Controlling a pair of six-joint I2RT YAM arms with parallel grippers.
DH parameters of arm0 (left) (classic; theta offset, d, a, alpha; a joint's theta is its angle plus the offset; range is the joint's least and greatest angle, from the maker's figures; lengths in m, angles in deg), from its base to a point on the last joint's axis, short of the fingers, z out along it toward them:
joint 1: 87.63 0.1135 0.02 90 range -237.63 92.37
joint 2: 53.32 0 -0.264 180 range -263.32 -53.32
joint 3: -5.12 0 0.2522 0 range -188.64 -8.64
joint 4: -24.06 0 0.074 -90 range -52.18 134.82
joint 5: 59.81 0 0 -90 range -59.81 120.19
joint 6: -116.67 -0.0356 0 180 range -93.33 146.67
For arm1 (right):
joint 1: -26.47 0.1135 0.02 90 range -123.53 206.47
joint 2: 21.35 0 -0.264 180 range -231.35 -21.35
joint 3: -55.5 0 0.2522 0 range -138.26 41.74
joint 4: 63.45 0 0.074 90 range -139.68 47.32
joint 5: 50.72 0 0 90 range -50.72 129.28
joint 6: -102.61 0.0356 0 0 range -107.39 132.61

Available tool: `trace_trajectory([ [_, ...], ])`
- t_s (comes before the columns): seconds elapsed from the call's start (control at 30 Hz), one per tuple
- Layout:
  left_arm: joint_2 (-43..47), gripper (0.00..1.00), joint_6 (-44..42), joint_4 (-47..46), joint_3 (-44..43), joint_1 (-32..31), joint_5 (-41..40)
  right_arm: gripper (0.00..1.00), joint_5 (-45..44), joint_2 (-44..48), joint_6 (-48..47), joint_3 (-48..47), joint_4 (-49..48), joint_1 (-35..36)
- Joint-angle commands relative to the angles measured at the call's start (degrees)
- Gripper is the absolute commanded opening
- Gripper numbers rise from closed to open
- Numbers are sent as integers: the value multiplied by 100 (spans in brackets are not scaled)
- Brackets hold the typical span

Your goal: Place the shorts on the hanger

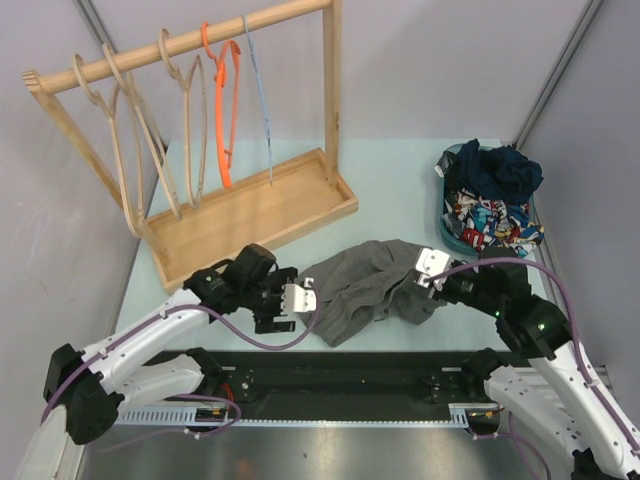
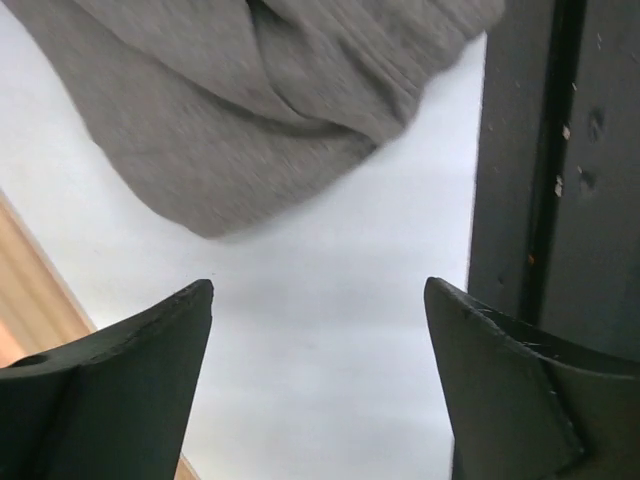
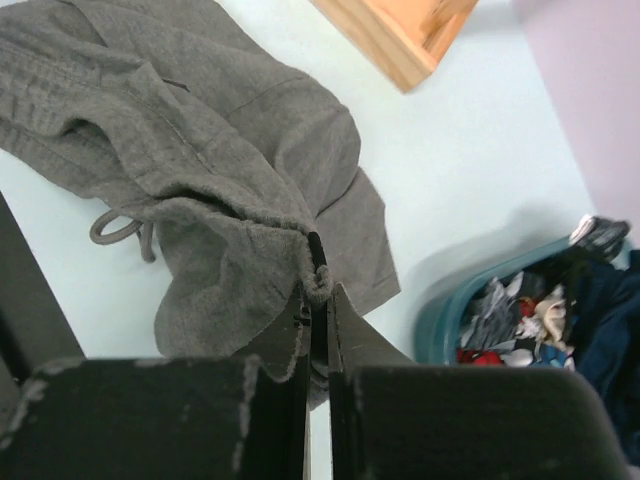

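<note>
The dark grey shorts (image 1: 370, 285) lie crumpled on the table in front of the arms. My right gripper (image 1: 432, 272) is shut on the shorts' right edge; the right wrist view shows the fabric (image 3: 200, 200) pinched between the closed fingers, with the drawstring (image 3: 120, 228) hanging loose. My left gripper (image 1: 298, 298) is open and empty beside the shorts' left edge; in the left wrist view the cloth (image 2: 260, 100) lies beyond the spread fingertips (image 2: 180, 330). The thin light-blue hanger (image 1: 260, 95) hangs on the wooden rack at the back.
The wooden rack (image 1: 250, 215) at back left also holds an orange hanger (image 1: 225, 110) and several thick wooden hangers (image 1: 125, 140). A teal basket (image 1: 447, 215) with navy and cartoon-print cloths (image 1: 490, 200) stands at the right. A black rail (image 1: 330, 375) runs along the near edge.
</note>
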Motion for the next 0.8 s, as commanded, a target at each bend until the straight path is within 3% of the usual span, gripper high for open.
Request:
trace_trajectory([
  [0.0, 110, 91, -8, -834, 12, -237, 284, 0, -171, -69, 510, -147, -113, -71],
  [0.3, -48, 92, 229, -2161, 662, -2091, -164, 0, -276, -157, 651, -147, -342, -71],
  [0.53, -759, 82, 124, -3048, 899, -2514, -515, 0, -311, -218, 712, -147, -342, -71],
  [0.67, -1576, 76, 176, -3567, 909, -2550, -1155, 0, -373, -210, 730, -147, -412, -88],
  [0.7, -1648, 74, 289, -3655, 891, -2550, -1297, 0, -391, -184, 721, -147, -413, -80],
  [0.77, -1649, 49, 395, -3666, 716, -2515, -1552, 0, -478, -131, 712, -147, -482, -88],
])
